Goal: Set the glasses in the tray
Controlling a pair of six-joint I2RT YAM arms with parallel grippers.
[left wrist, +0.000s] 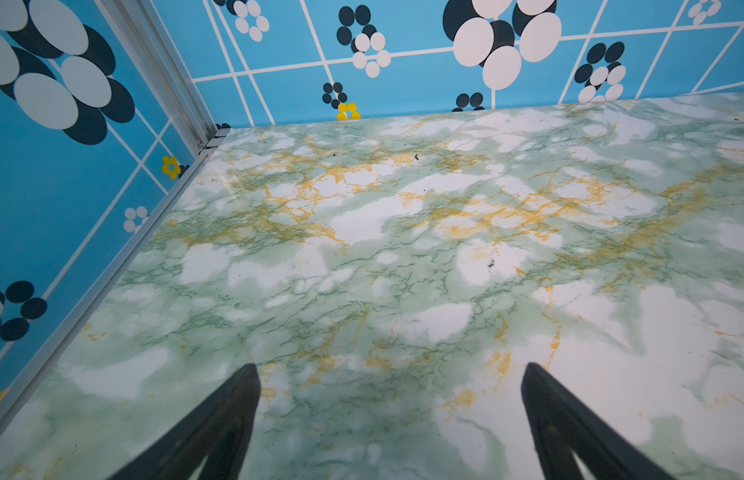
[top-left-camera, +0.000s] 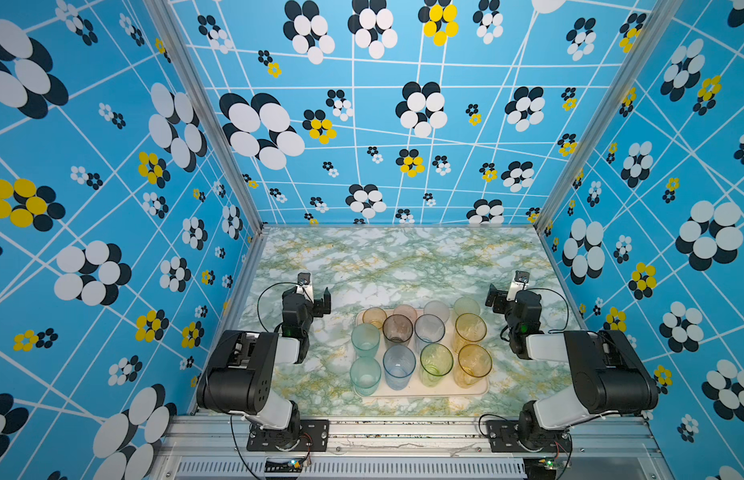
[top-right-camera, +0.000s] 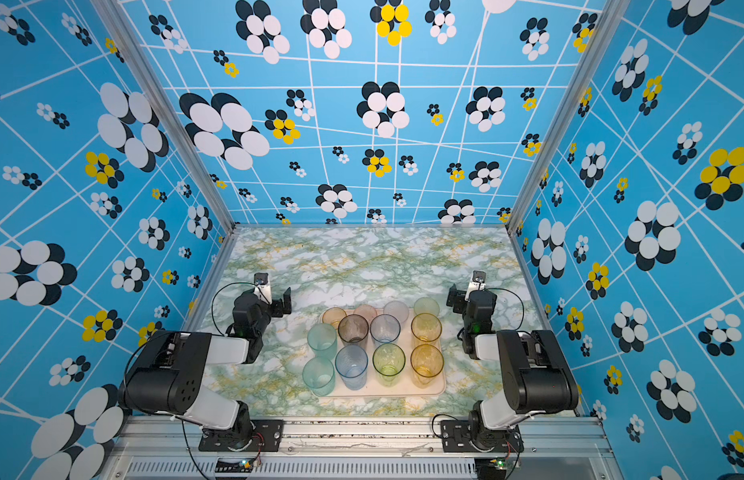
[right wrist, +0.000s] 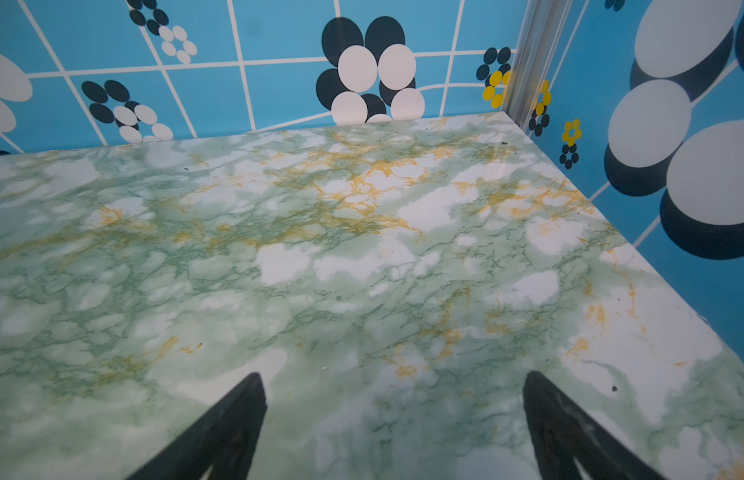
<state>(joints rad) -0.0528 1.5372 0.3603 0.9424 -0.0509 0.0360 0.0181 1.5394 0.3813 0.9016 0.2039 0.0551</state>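
Translucent tinted glasses (top-left-camera: pixel 399 365) stood upright in close rows on the cream, low-rimmed tray (top-left-camera: pixel 426 390); left claw (left wrist: pixel 390 368) and right claw (right wrist: pixel 393 374) gaped wide, empty.

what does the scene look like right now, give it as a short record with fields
tray: cream, flat on the marble table, near the front edge
glasses: twelve, upright, in three rows of four; back row short, the rest tall
teal glasses: two, at the tray's left edge; whether inside the rim, cannot tell
left gripper: open, empty, over bare table
right gripper: open, empty, over bare table
task: looks done or nearly so
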